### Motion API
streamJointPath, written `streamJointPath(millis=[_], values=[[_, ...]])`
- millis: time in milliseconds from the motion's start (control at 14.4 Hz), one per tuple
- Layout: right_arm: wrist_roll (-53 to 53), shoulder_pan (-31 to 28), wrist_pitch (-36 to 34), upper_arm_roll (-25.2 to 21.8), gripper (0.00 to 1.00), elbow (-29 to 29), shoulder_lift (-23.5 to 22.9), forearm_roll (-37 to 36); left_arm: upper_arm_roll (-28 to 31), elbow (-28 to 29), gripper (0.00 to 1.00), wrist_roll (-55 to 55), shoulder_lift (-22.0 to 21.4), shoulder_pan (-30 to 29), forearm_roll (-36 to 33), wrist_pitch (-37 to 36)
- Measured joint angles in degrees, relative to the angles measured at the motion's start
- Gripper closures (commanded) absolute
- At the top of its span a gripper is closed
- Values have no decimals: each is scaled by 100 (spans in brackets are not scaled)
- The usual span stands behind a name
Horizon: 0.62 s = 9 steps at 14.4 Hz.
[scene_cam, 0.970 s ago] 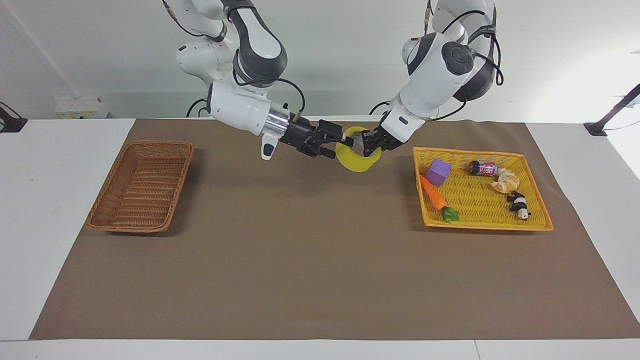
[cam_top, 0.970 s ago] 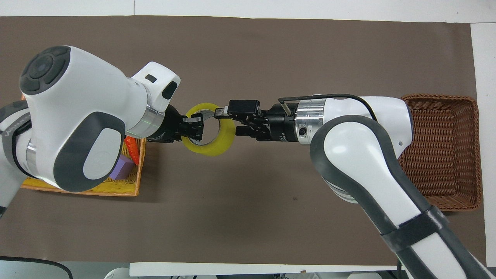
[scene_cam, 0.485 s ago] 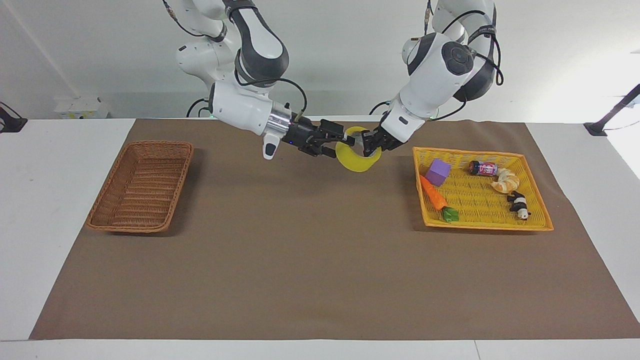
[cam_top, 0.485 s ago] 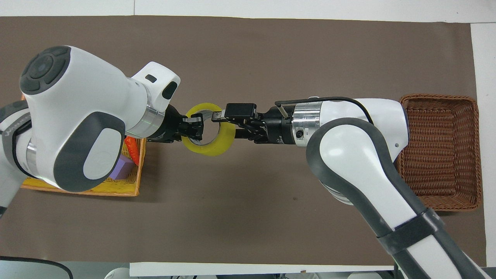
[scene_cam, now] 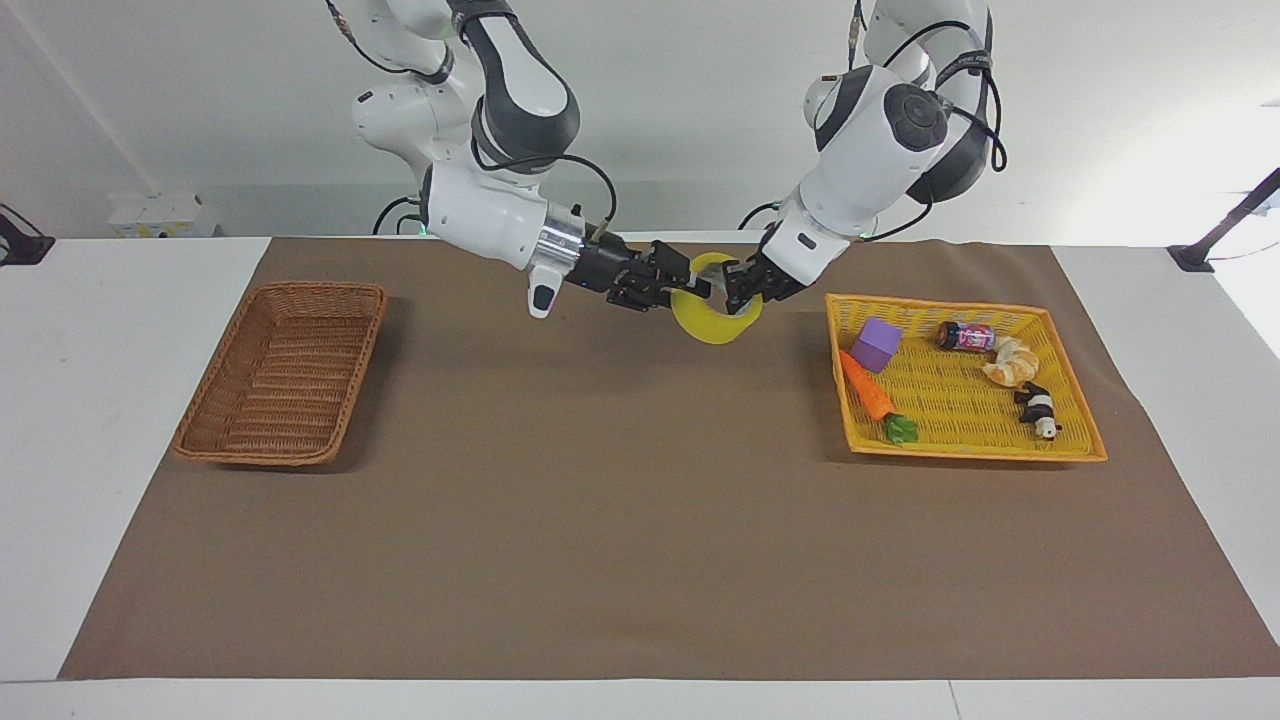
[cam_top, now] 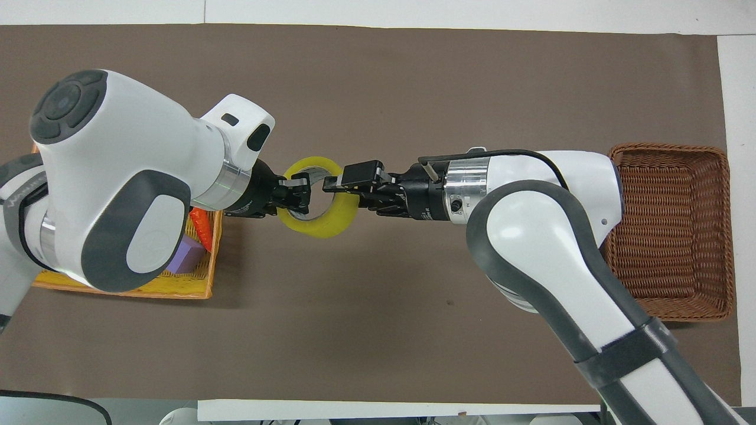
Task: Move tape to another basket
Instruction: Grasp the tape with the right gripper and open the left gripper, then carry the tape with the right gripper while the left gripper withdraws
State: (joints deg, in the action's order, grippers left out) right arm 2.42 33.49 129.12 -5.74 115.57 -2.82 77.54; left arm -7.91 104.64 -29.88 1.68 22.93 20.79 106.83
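The tape (scene_cam: 712,316) hangs in the air over the brown mat, well apart from the basket (scene_cam: 283,372). The left gripper (scene_cam: 738,289) pinches one side of its ring, and the right gripper (scene_cam: 692,287) is closing on the side toward the basket.

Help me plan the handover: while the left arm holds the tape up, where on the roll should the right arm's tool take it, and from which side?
The tape hangs nearly flat over the mat, its open core showing. The left tool pinches the wall on its own side. Best grip is probably the free wall across from it, one finger over the roll, one under it, approaching level from the basket's end, as the right tool does.
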Motion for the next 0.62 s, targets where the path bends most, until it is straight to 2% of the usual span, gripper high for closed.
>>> streamJointPath(millis=[69,139,208,485,624], values=[[0,0,0,0,99,1,1,0,0,0,89,0,0,0,2,0],[1,0,0,-1,100,1,1,0,0,0,51,0,0,0,2,0],[1,0,0,-1,100,1,1,0,0,-1,3,-4,0,0,3,0],[0,0,0,-5,100,31,1,0,58,-195,0,-28,-98,-21,-6,-84],[0,-1,0,-5,100,37,1,0,184,-467,0,-22,-282,-256,-176,-543]])
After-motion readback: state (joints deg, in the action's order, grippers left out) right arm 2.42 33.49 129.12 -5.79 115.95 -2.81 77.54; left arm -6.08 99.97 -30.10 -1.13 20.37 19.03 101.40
